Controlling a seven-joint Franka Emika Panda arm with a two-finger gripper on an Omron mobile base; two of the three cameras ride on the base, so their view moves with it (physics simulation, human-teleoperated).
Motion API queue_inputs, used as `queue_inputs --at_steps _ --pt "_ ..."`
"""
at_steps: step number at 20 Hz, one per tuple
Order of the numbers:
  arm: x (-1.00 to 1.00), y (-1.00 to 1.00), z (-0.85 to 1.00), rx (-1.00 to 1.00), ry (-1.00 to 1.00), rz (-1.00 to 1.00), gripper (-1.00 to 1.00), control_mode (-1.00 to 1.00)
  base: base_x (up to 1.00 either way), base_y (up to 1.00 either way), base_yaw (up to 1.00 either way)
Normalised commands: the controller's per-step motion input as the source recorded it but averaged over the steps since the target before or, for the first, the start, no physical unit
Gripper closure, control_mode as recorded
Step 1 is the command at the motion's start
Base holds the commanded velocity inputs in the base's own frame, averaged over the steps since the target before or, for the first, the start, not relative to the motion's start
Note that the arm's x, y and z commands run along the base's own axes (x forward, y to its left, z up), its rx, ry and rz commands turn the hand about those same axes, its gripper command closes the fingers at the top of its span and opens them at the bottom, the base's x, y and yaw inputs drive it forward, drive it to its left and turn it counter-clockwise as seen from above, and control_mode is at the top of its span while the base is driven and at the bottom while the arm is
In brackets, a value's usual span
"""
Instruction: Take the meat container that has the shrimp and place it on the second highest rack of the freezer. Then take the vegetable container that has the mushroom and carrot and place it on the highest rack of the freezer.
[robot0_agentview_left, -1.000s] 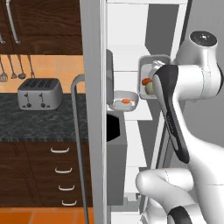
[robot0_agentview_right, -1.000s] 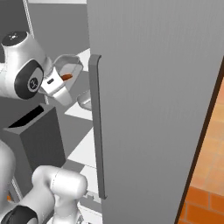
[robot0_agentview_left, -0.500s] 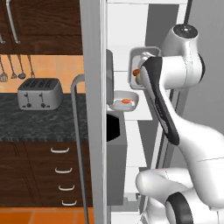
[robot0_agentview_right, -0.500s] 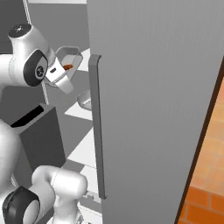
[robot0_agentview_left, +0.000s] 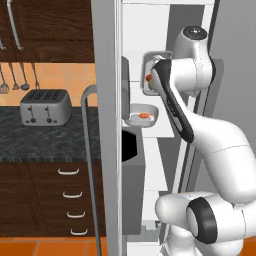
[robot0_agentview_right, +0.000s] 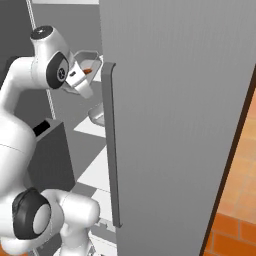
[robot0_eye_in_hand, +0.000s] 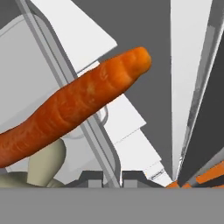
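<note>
My gripper (robot0_eye_in_hand: 112, 178) is shut on the rim of the vegetable container (robot0_eye_in_hand: 72, 89), with one fingertip on each side of the clear wall. A long orange carrot (robot0_eye_in_hand: 76, 105) and a pale mushroom (robot0_eye_in_hand: 41, 168) lie inside it. The container (robot0_agentview_left: 150, 67) hangs tilted inside the open freezer (robot0_agentview_right: 175, 125), held at my gripper (robot0_agentview_left: 153, 83). Below it the meat container (robot0_agentview_left: 142, 116) with the small orange shrimp (robot0_agentview_left: 144, 116) rests on a white rack (robot0_agentview_left: 162, 131). From the right, the tilted container (robot0_agentview_right: 87, 67) and gripper (robot0_agentview_right: 79, 81) sit just left of the door edge.
The grey freezer door with its long bar handle (robot0_agentview_right: 111, 145) stands close on the right. The other door's edge (robot0_agentview_left: 106, 125) and its handle (robot0_agentview_left: 86, 165) stand on the left. A toaster (robot0_agentview_left: 45, 106) sits on the dark counter. Lower white racks (robot0_agentview_right: 100, 170) are in the interior.
The arm has lifted the vegetable container higher and carried it deeper into the freezer, above the shrimp container. The grip stayed shut throughout.
</note>
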Motion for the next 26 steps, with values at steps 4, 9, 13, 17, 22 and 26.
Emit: queue_inputs --at_steps 4,9,13,17,22,26 --pt "0.39 0.24 -0.12 0.0 0.03 0.0 1.0 -1.0 0.0 0.0 0.0" --pt "0.37 0.27 -0.07 0.0 0.05 0.0 1.0 -1.0 0.0 0.0 0.0" --pt "0.33 0.19 -0.01 0.0 0.04 0.0 1.0 -1.0 0.0 0.0 0.0" --pt "0.32 0.02 0.0 0.0 0.0 0.0 1.0 -1.0 0.0 0.0 0.0" --pt "0.01 -0.01 0.0 0.0 0.0 0.0 1.0 -1.0 0.0 0.0 0.0" --pt "0.09 -0.16 0.05 0.0 0.0 -0.07 1.0 -1.0 0.0 0.0 0.0"
